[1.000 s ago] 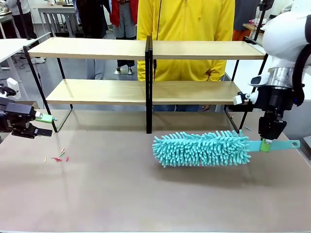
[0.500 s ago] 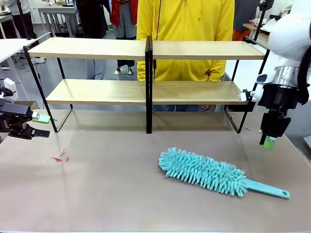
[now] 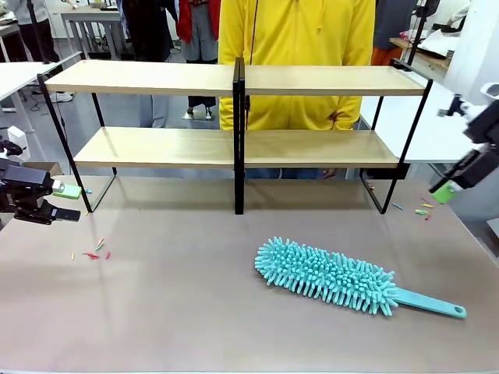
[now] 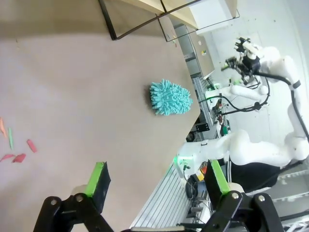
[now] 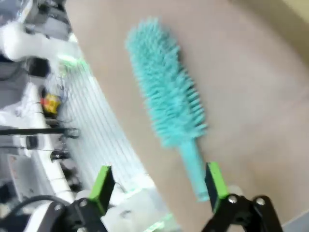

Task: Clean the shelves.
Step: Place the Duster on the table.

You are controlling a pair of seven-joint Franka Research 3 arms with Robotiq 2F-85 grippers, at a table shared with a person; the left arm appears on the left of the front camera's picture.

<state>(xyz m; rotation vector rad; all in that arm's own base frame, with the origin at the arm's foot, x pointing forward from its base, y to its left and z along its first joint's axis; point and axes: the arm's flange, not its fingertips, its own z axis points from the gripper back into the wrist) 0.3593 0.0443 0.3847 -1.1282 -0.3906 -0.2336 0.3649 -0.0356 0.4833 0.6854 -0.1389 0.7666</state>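
The shelves (image 3: 156, 76) stand across the back of the table, two light-wood boards in a black frame with a centre post. A teal fluffy duster (image 3: 327, 276) lies flat on the tabletop at front right, handle toward the right edge. It also appears in the left wrist view as the duster (image 4: 169, 97) and below the right gripper as the duster (image 5: 166, 87). My right gripper (image 3: 446, 189) hangs open above the table's right edge, apart from the duster, its jaws (image 5: 157, 186) holding nothing. At the far left my left gripper (image 3: 69, 201) is open and empty, fingers (image 4: 99, 179) spread wide.
Small coloured scraps (image 3: 93, 253) lie on the beige tabletop near the left gripper, and more scraps (image 3: 421, 210) lie by the shelf's right foot. A person in a yellow hoodie (image 3: 296, 54) stands behind the shelves. White tables flank both sides.
The right gripper opened and let go of the duster, which dropped onto the table and now lies at a slant. The right gripper then rose and swung out to the right. The left gripper barely moved.
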